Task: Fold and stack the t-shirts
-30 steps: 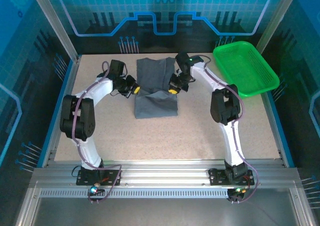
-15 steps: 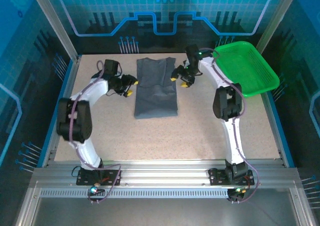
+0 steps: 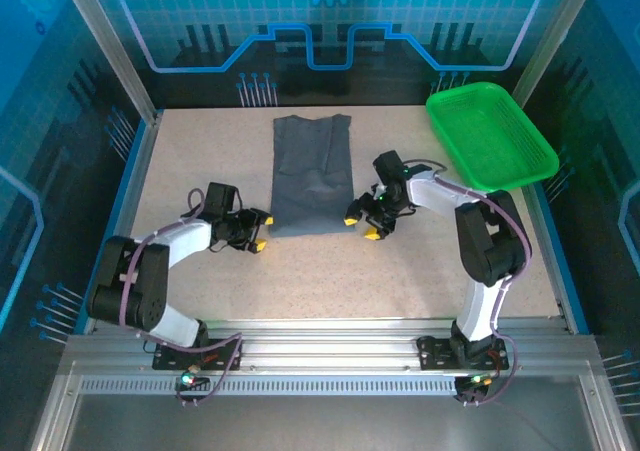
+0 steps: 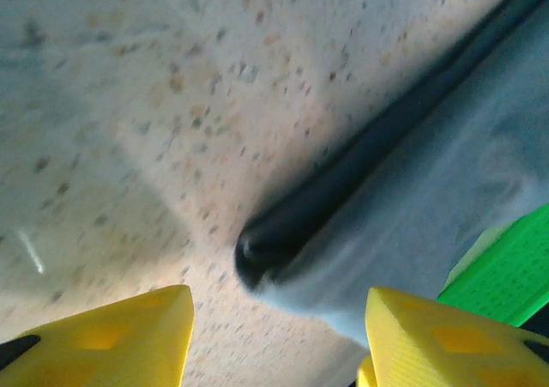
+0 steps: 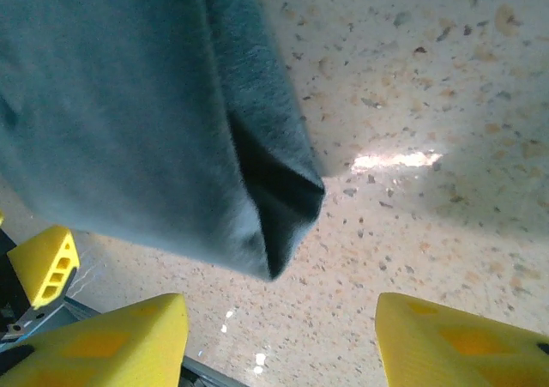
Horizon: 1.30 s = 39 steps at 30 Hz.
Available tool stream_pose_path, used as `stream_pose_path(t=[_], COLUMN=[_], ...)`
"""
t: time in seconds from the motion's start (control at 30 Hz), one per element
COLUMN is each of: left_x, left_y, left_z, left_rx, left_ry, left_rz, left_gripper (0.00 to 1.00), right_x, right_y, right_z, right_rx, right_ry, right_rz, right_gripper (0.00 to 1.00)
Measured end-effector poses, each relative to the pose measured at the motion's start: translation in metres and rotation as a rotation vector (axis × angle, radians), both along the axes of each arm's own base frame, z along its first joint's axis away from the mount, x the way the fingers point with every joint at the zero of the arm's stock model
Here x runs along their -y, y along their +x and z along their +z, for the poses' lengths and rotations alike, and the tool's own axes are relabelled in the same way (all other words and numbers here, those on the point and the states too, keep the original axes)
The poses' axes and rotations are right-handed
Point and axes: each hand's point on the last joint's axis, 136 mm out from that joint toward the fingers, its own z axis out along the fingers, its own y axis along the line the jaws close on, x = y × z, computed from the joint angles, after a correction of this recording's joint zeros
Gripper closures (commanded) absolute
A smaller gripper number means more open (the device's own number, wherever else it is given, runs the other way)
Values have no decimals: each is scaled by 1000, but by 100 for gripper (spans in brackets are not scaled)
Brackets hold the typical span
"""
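The dark slate-grey t-shirt (image 3: pixel 312 176) lies flat on the table as a long narrow folded strip. Low over the table, my left gripper (image 3: pixel 262 232) sits just left of its near-left corner, open with nothing between the fingers. In the left wrist view the rounded folded corner (image 4: pixel 283 263) lies just ahead of the open yellow fingertips (image 4: pixel 111 344). By the near-right corner my right gripper (image 3: pixel 361 228) is open and empty too. The right wrist view has that corner (image 5: pixel 274 224) lying ahead of the gap in the right gripper (image 5: pixel 283 344).
An empty green basket (image 3: pixel 520 176) stands at the far right of the speckled table, and its side (image 4: pixel 506 271) shows in the left wrist view. Glass walls close off the back and sides. Bare table stretches in front of the shirt.
Both grippers let go of the shirt's sides and opened. Both then travelled along its edges towards me, down to the near corners. The shirt now lies flatter.
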Motion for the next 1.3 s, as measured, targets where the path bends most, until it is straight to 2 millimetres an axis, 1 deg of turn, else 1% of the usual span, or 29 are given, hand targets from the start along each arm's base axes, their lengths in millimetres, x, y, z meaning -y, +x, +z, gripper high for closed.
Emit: stream_pose_path(t=[0.03, 0.1, 0.17, 0.2, 0.27, 0.37, 0.4, 0.43, 0.5, 0.57, 0.7, 0.77, 0.83, 0.87, 0.93, 0.97, 1.03, 1.07, 1.13, 1.2, 1.23, 1.3], left_x=[2, 6, 8, 12, 13, 14, 13, 14, 15, 19, 24, 25, 27, 28, 31, 32, 32, 31, 32, 35, 37, 40], left_y=[4, 9, 12, 14, 13, 12, 11, 11, 12, 19, 32, 34, 30, 27, 15, 8, -20, -33, -68, -98, -110, -126], left_z=[-4, -12, -11, -13, -14, -17, -18, -20, -21, -18, -3, 11, 32, 41, 57, 61, 59, 55, 44, 39, 40, 52], left_rx=[0, -15, -28, -36, -55, -75, -78, -87, -90, -69, -10, 24, 77, 99, 144, 156, 152, 140, 106, 81, 76, 100], left_ry=[-8, -20, -32, -34, -31, -35, -34, -33, -31, -25, 19, 56, 84, 92, 99, 100, 103, 102, 95, 73, 66, 48], left_rz=[6, 9, 19, 12, 15, 24, 24, 22, 18, 6, -40, -72, -104, -118, -149, -160, -186, -199, -236, -276, -296, -323], left_gripper=[45, 48, 51, 53, 57, 69, 75, 82, 94, 100, 100, 100, 100, 100, 100, 100, 100, 100, 100, 100, 100, 100], right_x=[-3, -7, -11, -13, -15, -20, -21, -21, -21, -19, -12, -9, -9, -10, -12, -12, -8, -6, 0, 0, -1, -3], right_y=[3, 9, 16, 19, 22, 31, 35, 38, 41, 41, 38, 34, 29, 25, 13, 7, -15, -25, -51, -76, -88, -104], right_z=[-3, -9, -16, -19, -23, -25, -26, -27, -27, -27, -23, -17, -7, -4, 2, 3, 3, 2, 1, 4, 8, 21], right_rx=[-7, -24, -33, -36, -44, -53, -51, -50, -50, -51, -44, -34, -15, -8, 0, -1, -17, -29, -62, -94, -105, -110], right_ry=[6, 5, 1, -1, -6, -13, -17, -22, -30, -46, -80, -86, -87, -87, -87, -88, -93, -96, -87, -74, -67, -50], right_rz=[-4, -10, -9, -9, -13, -22, -25, -26, -29, -30, -37, -37, -31, -27, -10, -3, 13, 16, 29, 56, 73, 100], right_gripper=[46, 47, 48, 50, 55, 74, 84, 92, 99, 100, 100, 100, 100, 100, 100, 100, 100, 100, 100, 100, 100, 100])
